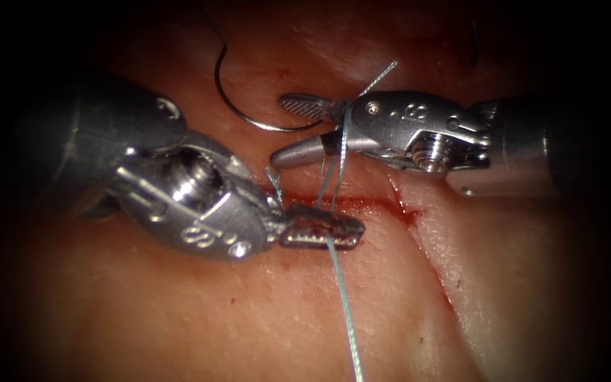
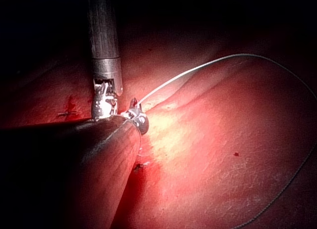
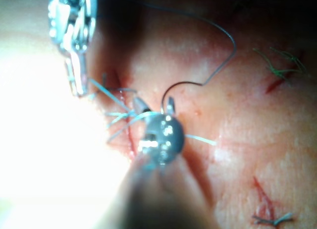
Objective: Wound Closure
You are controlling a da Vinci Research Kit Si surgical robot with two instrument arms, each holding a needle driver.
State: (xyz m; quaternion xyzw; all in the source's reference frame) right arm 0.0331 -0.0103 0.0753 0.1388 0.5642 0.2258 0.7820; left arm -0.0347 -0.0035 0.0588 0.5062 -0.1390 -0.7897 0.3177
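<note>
endoscope view: left tool [image 1: 319,228] grips thread [image 1: 344,297]; right tool [image 1: 298,131] open.

The left claw [image 1: 319,228] is showing silver metal with crosshatched ridges on its pads, and the right claw [image 1: 298,131] is gleaming the same silver, its upper pad ridged too. Pale blue-green thread [image 1: 344,297] is running below the left claw. Just beside the right claw the dark grey needle [image 1: 238,106] is lying on pinkish-tan tissue [image 1: 143,311]. Red fluid [image 1: 383,205] is lining the cut [image 1: 404,209] between the claws.
</note>
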